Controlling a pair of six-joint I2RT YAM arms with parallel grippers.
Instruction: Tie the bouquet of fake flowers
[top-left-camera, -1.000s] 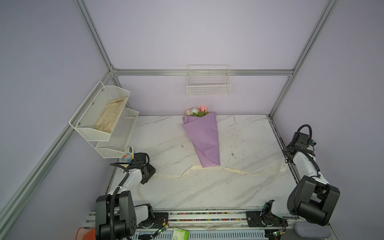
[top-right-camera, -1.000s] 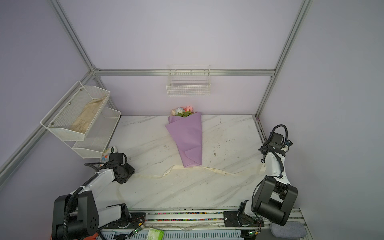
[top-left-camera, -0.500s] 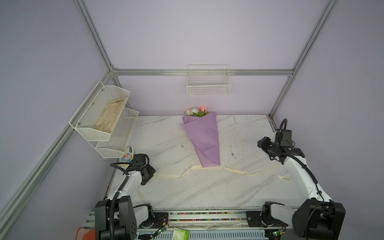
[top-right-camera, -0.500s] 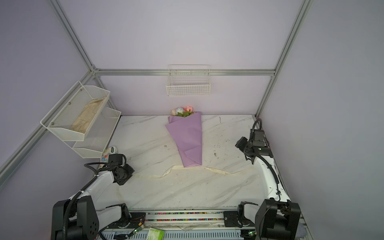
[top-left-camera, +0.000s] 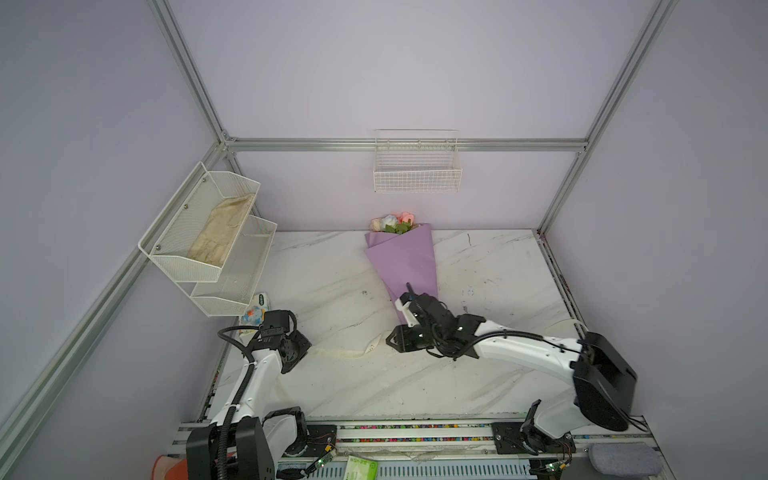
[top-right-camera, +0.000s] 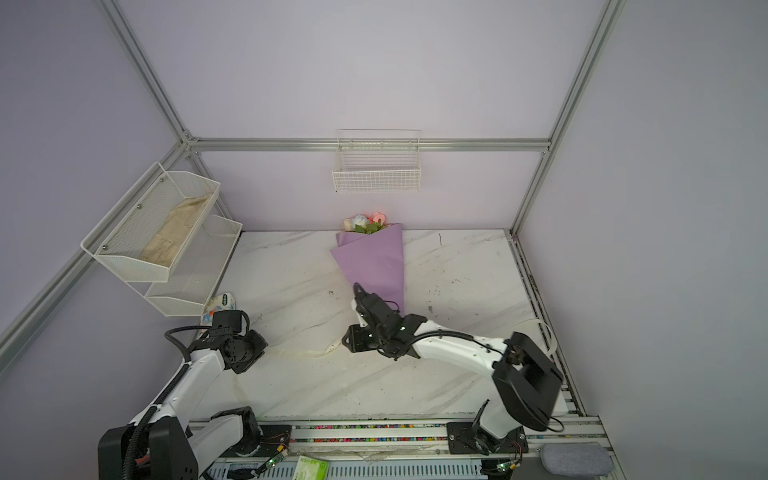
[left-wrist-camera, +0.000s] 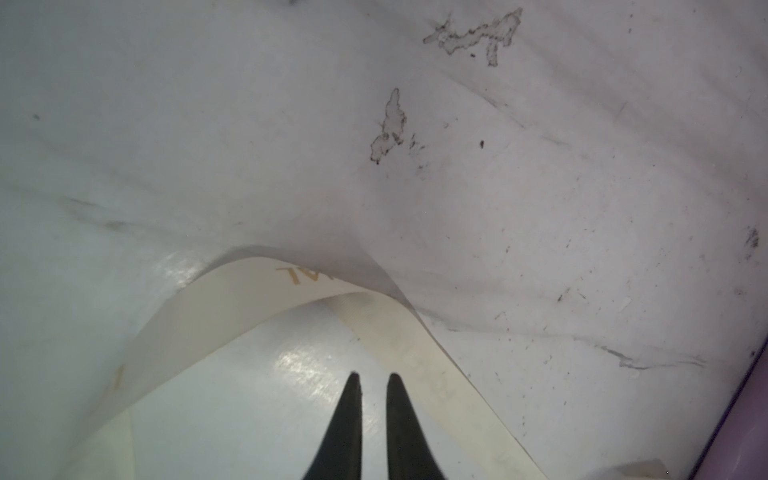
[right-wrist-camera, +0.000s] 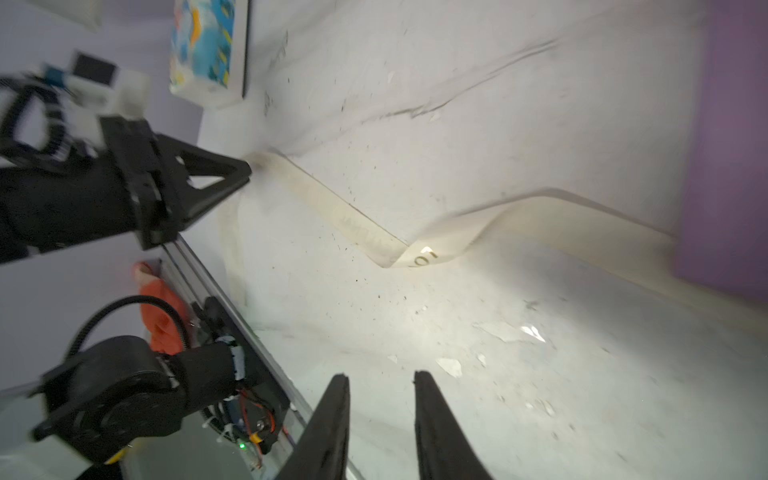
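Bouquet look: a lilac paper cone (top-left-camera: 405, 266) (top-right-camera: 374, 266) lying flat on the white marbled tabletop (top-left-camera: 332, 395). Cream, pale blue and pink flower heads with green leaves show at its wide mouth.
Bouquet lie: the wide end is against the back wall and the narrow end points to the front. In both top views the right arm's wrist covers the tip.
Ribbon: a cream strip with gold letters (top-left-camera: 345, 353) (right-wrist-camera: 519, 220) runs out from under the bouquet's narrow end, humps up beside it, then lies flat going left from the bouquet.
Right claw: (top-left-camera: 388, 341) (top-right-camera: 344, 341) (right-wrist-camera: 380, 376) sits just beside the bouquet's narrow end, in front and slightly left of it, pointing away from it along the ribbon. It is not touching the paper. Its fingers stand apart with only bare tabletop between them.
Left claw: (top-left-camera: 291, 365) (top-right-camera: 249, 361) (left-wrist-camera: 372, 376) is well apart from the bouquet, at the far left stretch of the ribbon. Its tips are a narrow slit apart with nothing between them. A loop of ribbon (left-wrist-camera: 232, 307) arches just ahead of them.
Bouquet to claws: neither claw holds it, and the right one is much the nearer.
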